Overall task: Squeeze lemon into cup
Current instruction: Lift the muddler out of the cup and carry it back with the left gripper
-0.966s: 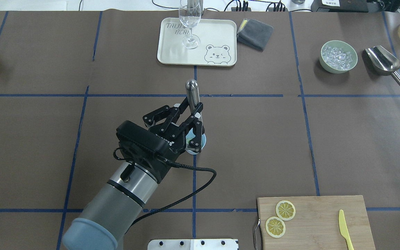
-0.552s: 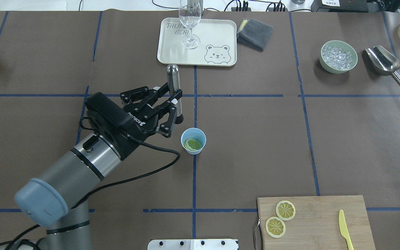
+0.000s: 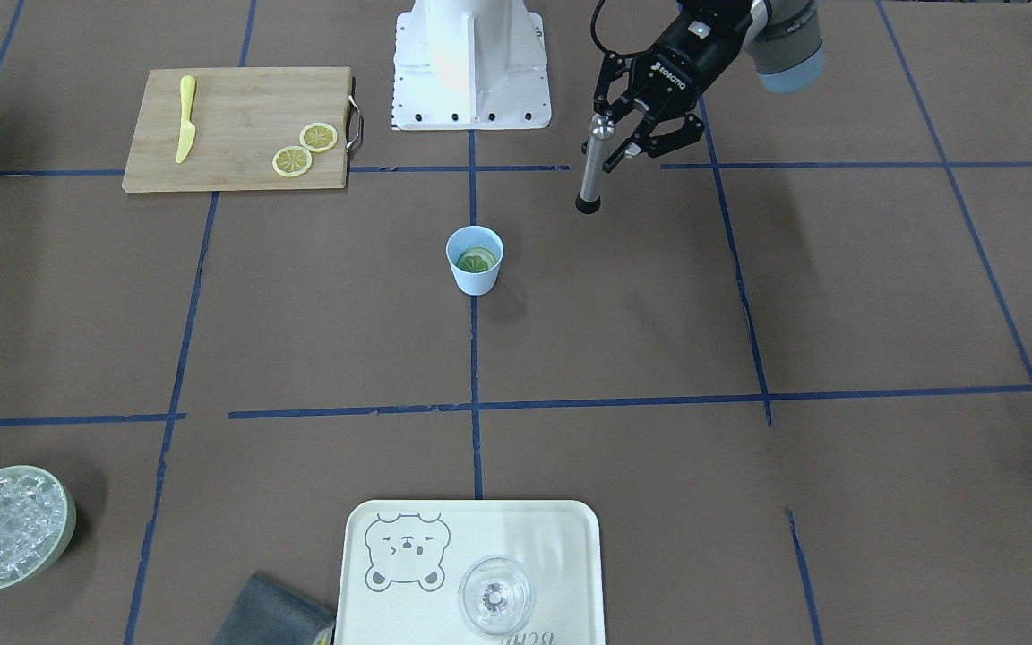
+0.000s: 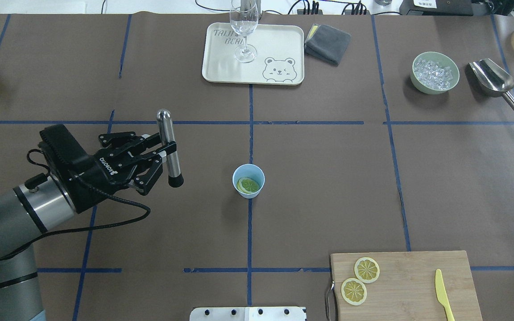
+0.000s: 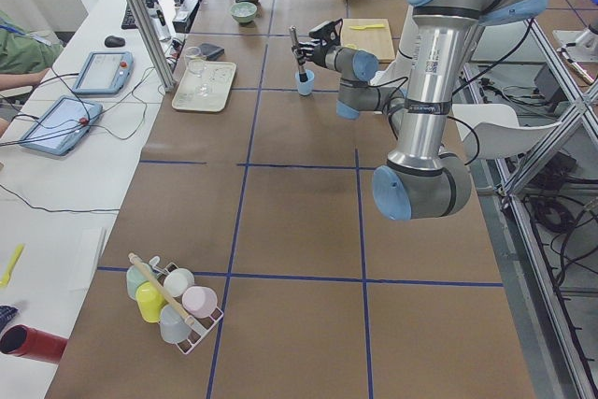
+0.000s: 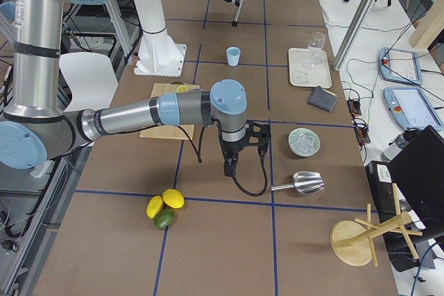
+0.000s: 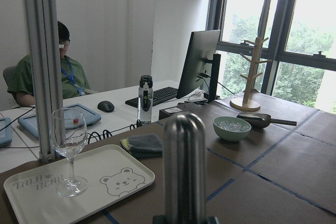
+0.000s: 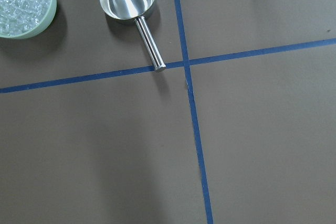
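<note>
Now, front-facing view: the left gripper (image 3: 616, 140) is clamped on a steel muddler (image 3: 591, 170), held upright and well apart from the cup (image 3: 474, 279). The lemon slice (image 3: 477, 262) lies inside the cup.

Overhead view: one second earlier this gripper stood directly over the cup. It has since swung away to the robot's left, so the pressing stroke is judged finished, or paused between strokes. Containers: the cup holds only the slice, and the pale green bowl (image 4: 417, 84) holds ice. The wine glass (image 4: 243, 24) on the tray (image 4: 221, 67) looks empty. Two spare slices (image 4: 366, 269) rest on the cutting board (image 4: 400, 290).

Left side view: muddler and cup overlap by line of sight only.

Right side view: the right gripper (image 6: 232, 161) hangs near the scoop (image 6: 300, 184). Its fingers are apart.

Left wrist view: the muddler's rounded top, with glass and bowl beyond.

Right wrist view: scoop and bowl edge only, and no fingers show.
</note>
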Action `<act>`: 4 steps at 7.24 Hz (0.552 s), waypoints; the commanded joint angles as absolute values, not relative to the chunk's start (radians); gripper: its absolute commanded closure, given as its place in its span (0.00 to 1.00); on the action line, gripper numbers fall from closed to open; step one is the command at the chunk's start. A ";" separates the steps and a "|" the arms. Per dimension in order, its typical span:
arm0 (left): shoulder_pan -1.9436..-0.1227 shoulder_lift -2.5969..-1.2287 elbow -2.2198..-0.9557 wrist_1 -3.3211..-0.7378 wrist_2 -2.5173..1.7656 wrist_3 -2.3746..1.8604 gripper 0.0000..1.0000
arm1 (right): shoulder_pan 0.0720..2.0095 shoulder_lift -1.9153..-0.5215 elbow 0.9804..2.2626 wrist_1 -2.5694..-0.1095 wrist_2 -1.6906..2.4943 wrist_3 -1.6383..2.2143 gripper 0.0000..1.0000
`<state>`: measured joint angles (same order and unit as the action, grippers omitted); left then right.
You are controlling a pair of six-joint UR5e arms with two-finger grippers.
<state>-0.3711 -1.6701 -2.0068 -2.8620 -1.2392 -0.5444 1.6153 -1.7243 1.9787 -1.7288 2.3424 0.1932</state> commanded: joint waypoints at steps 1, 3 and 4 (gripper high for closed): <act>-0.437 -1.591 -2.119 -2.616 -1.288 -0.572 1.00 | 1.615 -1.726 1.980 -1.729 2.342 0.193 0.00; -0.585 -1.591 -2.211 -2.284 -1.508 -0.607 1.00 | 1.614 -1.726 1.980 -1.729 2.344 0.193 0.00; -0.682 -1.606 -2.229 -2.122 -1.657 -0.683 1.00 | 1.614 -1.724 1.979 -1.729 2.344 0.192 0.00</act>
